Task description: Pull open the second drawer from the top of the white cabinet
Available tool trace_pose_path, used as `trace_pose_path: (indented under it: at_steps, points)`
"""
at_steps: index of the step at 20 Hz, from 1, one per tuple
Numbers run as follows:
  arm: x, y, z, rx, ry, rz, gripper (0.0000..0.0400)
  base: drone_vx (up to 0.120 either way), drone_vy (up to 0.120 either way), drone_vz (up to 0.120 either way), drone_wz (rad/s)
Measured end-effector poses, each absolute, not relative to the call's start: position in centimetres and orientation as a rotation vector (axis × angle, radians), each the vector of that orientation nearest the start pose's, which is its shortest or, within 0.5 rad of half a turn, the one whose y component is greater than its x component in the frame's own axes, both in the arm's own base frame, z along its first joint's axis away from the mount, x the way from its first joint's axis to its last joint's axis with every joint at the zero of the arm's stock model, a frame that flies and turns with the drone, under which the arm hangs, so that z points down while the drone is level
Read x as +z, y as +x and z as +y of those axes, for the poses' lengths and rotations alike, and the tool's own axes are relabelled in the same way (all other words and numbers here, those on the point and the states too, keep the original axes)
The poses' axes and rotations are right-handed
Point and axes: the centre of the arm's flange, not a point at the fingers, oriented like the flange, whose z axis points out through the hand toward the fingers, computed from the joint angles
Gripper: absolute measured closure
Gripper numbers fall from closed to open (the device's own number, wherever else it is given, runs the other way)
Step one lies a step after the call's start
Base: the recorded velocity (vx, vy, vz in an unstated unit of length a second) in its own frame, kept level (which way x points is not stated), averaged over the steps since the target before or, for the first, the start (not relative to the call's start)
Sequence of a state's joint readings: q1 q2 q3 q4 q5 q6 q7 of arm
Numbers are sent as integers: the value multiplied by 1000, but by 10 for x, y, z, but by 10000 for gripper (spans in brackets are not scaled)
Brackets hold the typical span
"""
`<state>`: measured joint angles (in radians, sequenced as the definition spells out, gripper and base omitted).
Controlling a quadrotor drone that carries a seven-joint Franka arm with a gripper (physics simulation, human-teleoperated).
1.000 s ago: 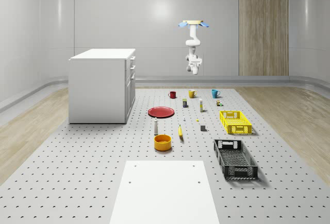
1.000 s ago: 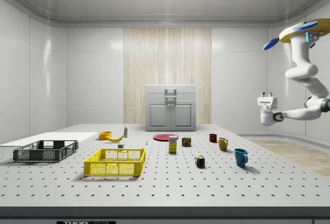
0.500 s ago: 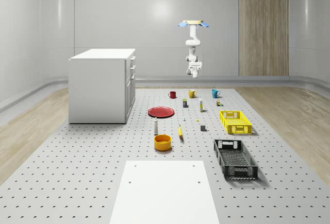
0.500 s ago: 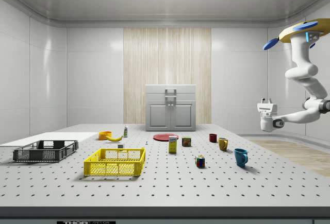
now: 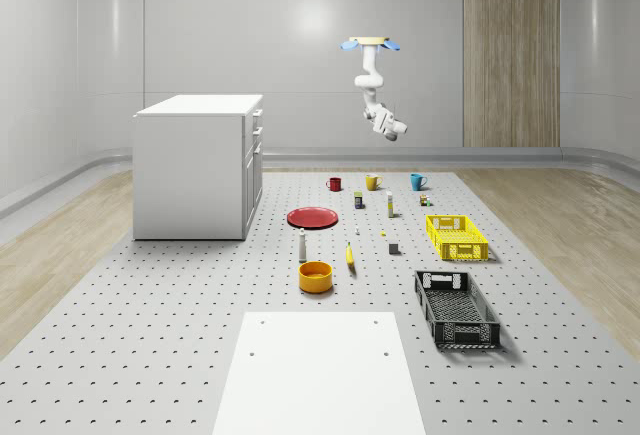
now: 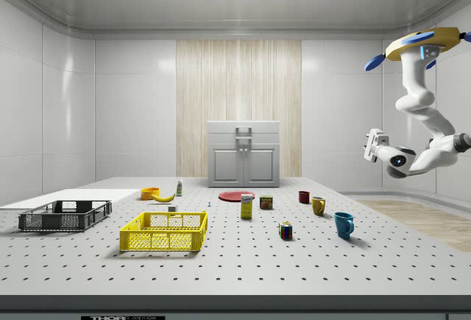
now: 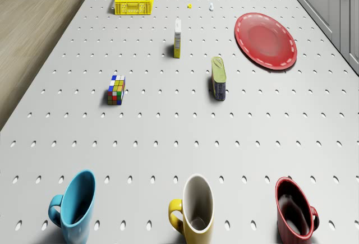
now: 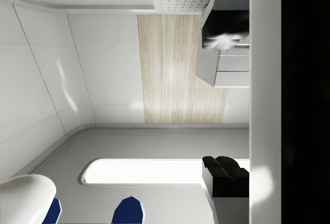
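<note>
- Drone (image 5: 369, 44) hovers high in the air beyond the far edge of the tabletop (image 5: 200, 355), past the row of mugs; in the side view it sits up by the ceiling at the side view's right (image 6: 423, 40).
- Arm hangs below the drone, bent, wrist kicked upward; jaws (image 6: 374, 144) point toward the cabinet side in the side view, well above the tabletop, touching nothing.
- Jaws state: cannot tell how far apart they stand; nothing seen held.
- White cabinet (image 5: 198, 167) stands at the tabletop's left edge, about midway along, in the whole-scene view, well apart from the robot; in the side view it is at the far end, centre (image 6: 243, 154).
- Drawers stacked on the cabinet front, handles visible (image 6: 243, 137); all look closed, second drawer from the top flush with the others.
- Red mug (image 7: 295, 209), yellow mug (image 7: 194, 206), blue mug (image 7: 74, 205) in a row near the far edge, in front of the drone.
- Red plate (image 7: 265, 40) near the cabinet front, apart from it.
- Rubik's cube (image 7: 116, 90), a green can (image 7: 218, 78) and a small yellow carton (image 7: 177, 38) stand mid-tabletop.
- Yellow crate (image 5: 456, 236) and black crate (image 5: 456, 307) along the right edge in the whole-scene view.
- Orange bowl (image 5: 315, 276), banana (image 5: 350, 256), small white bottle (image 5: 302, 246) near the tabletop's centre.
- White sheet (image 5: 320, 375) lies flat at the near edge.
</note>
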<state>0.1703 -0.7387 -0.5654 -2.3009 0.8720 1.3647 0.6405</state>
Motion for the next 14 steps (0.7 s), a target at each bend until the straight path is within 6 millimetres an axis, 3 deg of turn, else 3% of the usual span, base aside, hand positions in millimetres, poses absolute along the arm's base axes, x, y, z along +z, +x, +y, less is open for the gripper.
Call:
trace_pose_path:
  at_steps: [8,14]
  points:
    - [598,306,-99,594,-1552,639,99,120,-120,120,0]
    - [594,307,-99,606,-1507,621,100,120,-120,7,0]
